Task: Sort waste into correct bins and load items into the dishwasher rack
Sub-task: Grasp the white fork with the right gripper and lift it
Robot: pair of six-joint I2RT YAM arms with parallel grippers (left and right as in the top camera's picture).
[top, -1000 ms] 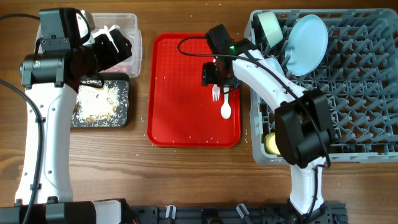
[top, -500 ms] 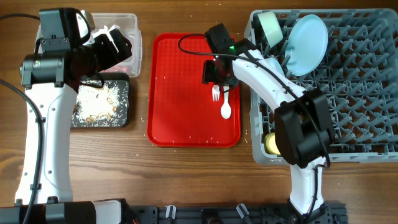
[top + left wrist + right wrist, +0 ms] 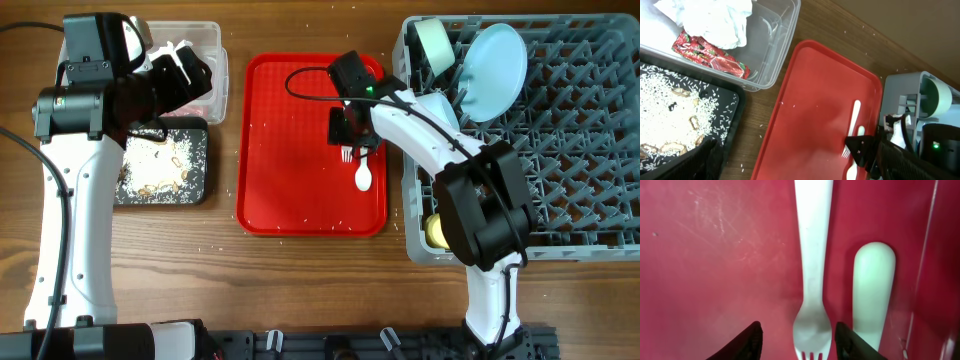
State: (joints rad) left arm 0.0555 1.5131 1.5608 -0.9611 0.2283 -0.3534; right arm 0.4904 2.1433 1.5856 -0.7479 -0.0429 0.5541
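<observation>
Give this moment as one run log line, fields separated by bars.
step: fork pickup | right tool: open, astride fork on red tray | spoon: beside fork | left tool: open, above clear tub

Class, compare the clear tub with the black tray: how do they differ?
The clear tub is see-through; the black tray is opaque. The clear tub holds a white napkin and red wrapper; the black tray holds pale crumbs and brown scraps. Both are rectangular, side by side.
</observation>
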